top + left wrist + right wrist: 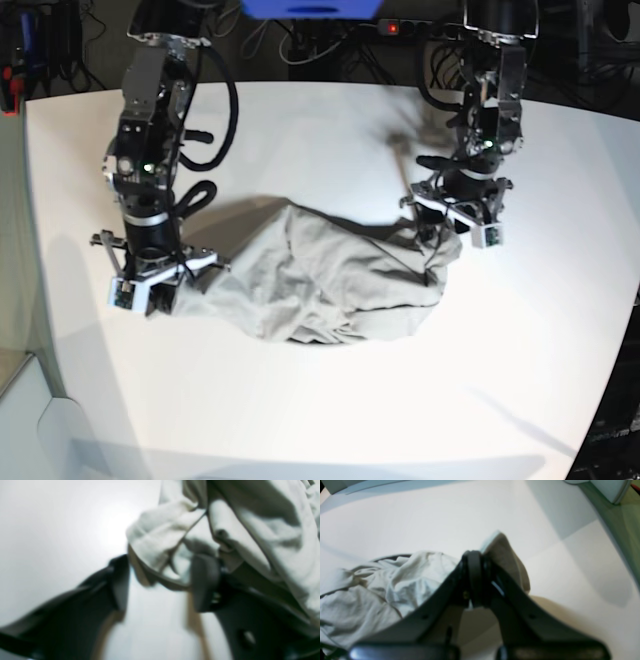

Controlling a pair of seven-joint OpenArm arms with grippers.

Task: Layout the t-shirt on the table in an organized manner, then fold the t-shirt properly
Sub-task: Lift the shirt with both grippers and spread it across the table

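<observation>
Meanwhile the right gripper (475, 562) is clamping the t-shirt (330, 285); the left gripper (160, 580), jaws apart, is seemingly straddling a fold and risking slipping off mid-table (320, 140).

Soft, creased cotton t-shirt (330, 285) on smooth matt table (320, 120).

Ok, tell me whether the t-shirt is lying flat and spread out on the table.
No. In the base view the t-shirt sits crumpled in a wrinkled heap on the table, stretched between both arms.

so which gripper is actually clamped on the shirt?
The right gripper: its jaws are shut on a fold of the t-shirt. The left gripper has its jaws apart, with cloth only between them.
</observation>
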